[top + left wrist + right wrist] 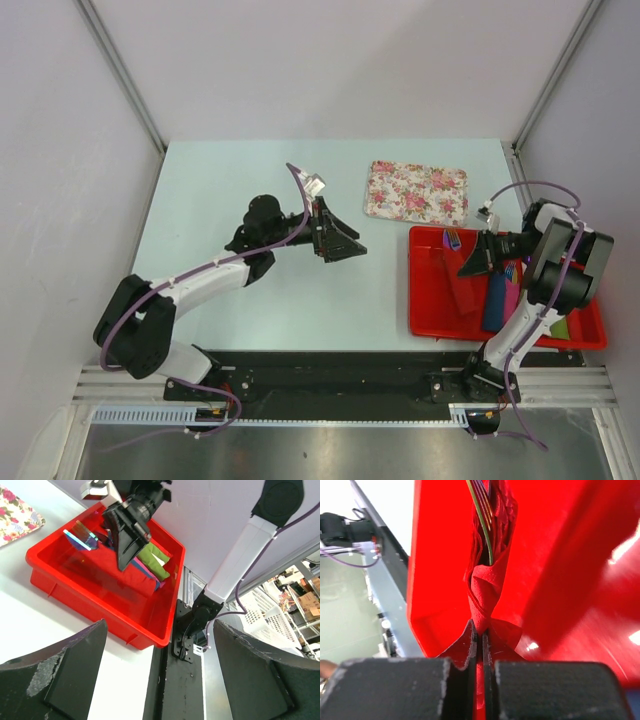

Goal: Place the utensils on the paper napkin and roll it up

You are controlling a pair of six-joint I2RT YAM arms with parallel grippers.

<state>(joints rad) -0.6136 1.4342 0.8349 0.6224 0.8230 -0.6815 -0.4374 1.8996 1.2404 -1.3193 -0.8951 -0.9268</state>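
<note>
My right gripper (478, 262) is inside the red tray (420, 332), shut on the middle of the rolled red paper napkin (487, 587). The napkin is held in a long roll above the tray floor (465, 295). Slim utensil tines (482, 515) with an iridescent sheen stick out of its folds. A purple-blue utensil end (452, 239) shows at the tray's far left, also in the left wrist view (82, 536). My left gripper (350, 245) is open and empty, above the table left of the tray, pointing at it. Its dark fingers (60, 680) frame the left wrist view.
A floral-patterned mat (416, 192) lies behind the tray. Blue (496, 300), pink (512, 290) and green (155, 562) napkin rolls lie in the tray's right half. The black base rail (340, 372) runs along the near table edge.
</note>
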